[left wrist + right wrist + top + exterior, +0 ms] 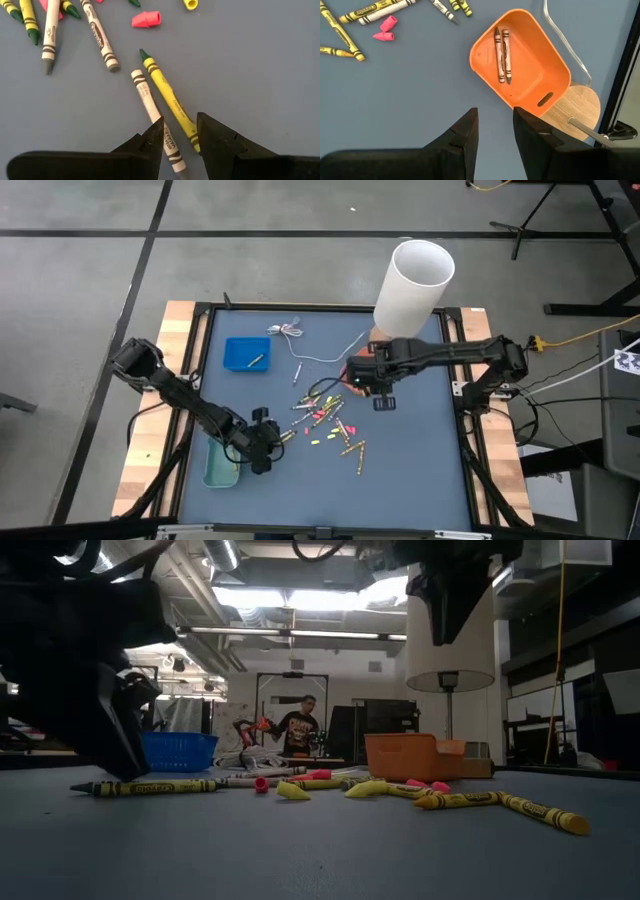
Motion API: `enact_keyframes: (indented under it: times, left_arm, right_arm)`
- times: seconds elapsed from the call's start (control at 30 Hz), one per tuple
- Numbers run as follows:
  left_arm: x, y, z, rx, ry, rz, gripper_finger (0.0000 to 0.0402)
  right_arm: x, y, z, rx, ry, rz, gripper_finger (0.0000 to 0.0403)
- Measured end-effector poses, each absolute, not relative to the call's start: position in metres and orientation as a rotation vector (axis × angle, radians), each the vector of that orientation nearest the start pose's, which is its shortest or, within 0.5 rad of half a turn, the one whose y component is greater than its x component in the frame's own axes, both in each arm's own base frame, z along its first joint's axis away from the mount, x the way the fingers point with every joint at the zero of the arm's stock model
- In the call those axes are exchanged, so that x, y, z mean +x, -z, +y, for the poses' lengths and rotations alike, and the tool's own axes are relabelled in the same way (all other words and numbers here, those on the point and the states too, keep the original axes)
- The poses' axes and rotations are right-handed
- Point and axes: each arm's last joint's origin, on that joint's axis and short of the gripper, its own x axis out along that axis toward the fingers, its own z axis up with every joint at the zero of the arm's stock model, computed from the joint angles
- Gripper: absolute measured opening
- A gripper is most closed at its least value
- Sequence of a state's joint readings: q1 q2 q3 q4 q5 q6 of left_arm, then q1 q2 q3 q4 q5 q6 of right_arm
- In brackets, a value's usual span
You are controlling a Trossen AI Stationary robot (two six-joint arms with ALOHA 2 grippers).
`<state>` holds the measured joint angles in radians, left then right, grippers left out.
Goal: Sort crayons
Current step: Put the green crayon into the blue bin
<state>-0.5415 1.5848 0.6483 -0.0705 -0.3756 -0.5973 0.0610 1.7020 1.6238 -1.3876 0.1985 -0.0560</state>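
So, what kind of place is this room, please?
Probably a robotics lab or workshop: bare ceiling ducts, a person among equipment in the background, and camera stands with a yellow cable on the concrete floor.

orange tray point(540, 75): two crayons point(502, 55) inside (seemingly brown) | right gripper point(495, 131): empty

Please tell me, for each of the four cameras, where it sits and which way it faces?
High: overhead, facing down; both arms, blue tray.
Low: table height, facing across crayons to the room; arms above.
Left wrist: facing down; open left gripper over a yellow crayon.
Right wrist: open right gripper, orange tray.
Orange tray shared with low view.
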Motion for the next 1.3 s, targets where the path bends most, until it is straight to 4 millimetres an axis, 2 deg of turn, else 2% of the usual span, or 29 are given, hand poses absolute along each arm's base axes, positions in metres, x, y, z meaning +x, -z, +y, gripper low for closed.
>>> enact_keyframes:
  times: [0.6, 0.83, 1.07, 1.3]
  left_arm:
    - [0.236, -0.126, -0.131, -0.154, -0.104, 0.901, 0.0101]
    - [0.237, -0.112, -0.133, -0.131, -0.109, 0.954, 0.0101]
    - [0.237, -0.110, -0.133, -0.126, -0.113, 0.957, 0.0100]
    - [0.237, -0.110, -0.133, -0.125, -0.114, 0.958, 0.0066]
  right_arm:
    - [0.312, -0.310, 0.033, -0.258, 0.080, 1.444, 0.0121]
    - [0.310, -0.310, 0.045, -0.286, 0.052, 1.439, 0.0121]
    - [0.308, -0.310, 0.059, -0.278, 0.050, 1.429, 0.0121]
    - [0.304, -0.310, 0.081, -0.287, 0.032, 1.409, 0.0121]
